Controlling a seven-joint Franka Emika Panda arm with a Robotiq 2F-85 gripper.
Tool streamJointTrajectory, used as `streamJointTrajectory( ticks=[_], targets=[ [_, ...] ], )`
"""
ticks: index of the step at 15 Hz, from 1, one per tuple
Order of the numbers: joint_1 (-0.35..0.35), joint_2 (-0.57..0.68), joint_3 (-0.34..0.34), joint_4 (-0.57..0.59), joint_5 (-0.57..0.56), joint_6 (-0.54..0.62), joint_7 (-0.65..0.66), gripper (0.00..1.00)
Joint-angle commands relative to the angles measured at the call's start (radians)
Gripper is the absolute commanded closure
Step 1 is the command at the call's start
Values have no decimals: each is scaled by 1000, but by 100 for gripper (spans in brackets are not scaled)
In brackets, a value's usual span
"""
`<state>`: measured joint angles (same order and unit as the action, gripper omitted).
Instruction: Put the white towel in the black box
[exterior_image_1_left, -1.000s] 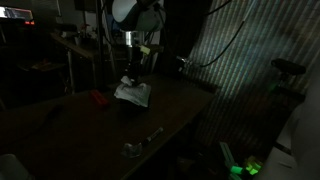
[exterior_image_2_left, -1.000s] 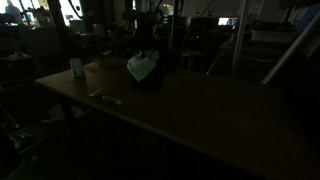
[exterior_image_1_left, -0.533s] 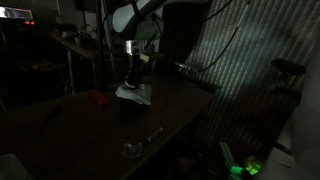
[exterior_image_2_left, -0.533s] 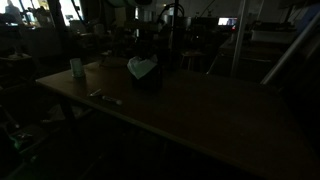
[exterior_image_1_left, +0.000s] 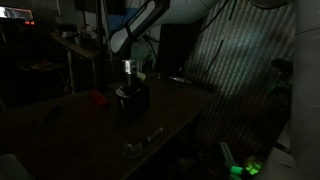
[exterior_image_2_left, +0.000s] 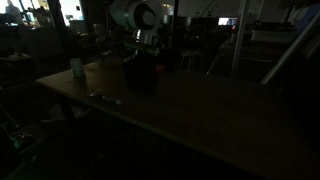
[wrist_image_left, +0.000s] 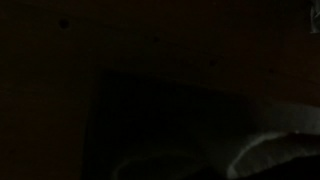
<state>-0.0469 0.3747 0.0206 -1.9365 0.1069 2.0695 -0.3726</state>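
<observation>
The scene is very dark. The black box (exterior_image_1_left: 133, 103) stands on the table near its far edge and also shows in an exterior view (exterior_image_2_left: 141, 77). My gripper (exterior_image_1_left: 127, 80) reaches straight down into the box's top, with its fingertips hidden inside. Of the white towel only a small pale scrap (exterior_image_1_left: 121, 91) shows at the box's rim; the rest is hidden in the box. In the wrist view a pale curved edge (wrist_image_left: 268, 150) shows at lower right, which may be the towel. The jaws cannot be made out.
A red object (exterior_image_1_left: 97, 98) lies on the table beside the box. A small metal item (exterior_image_1_left: 140, 146) lies near the front edge. A pale cup (exterior_image_2_left: 77, 67) and small items (exterior_image_2_left: 104, 97) sit on the dark wooden table (exterior_image_2_left: 200, 110). Cluttered equipment stands behind.
The arm has lowered the white towel from above the box down into it. The towel, plainly visible before, is now almost wholly hidden inside the box.
</observation>
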Motion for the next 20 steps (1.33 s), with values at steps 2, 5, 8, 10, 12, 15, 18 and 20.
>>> streamJointTrajectory(
  ticks=[2, 5, 8, 10, 12, 15, 18, 20],
  targets=[
    [-32, 30, 17, 12, 36, -14, -37, 100],
    [-37, -4, 12, 14, 25, -18, -41, 100],
    [-40, -56, 5, 10, 9, -24, -38, 100],
    [-48, -91, 4, 10, 11, -26, -49, 100],
    [-57, -128, 1, 15, 19, -29, -66, 100],
    [-61, -177, -8, 16, 20, -28, -77, 100],
    [-60, -222, -12, 8, 28, -25, -85, 100],
    [-52, -244, -9, 5, 36, -25, -89, 100]
  ],
)
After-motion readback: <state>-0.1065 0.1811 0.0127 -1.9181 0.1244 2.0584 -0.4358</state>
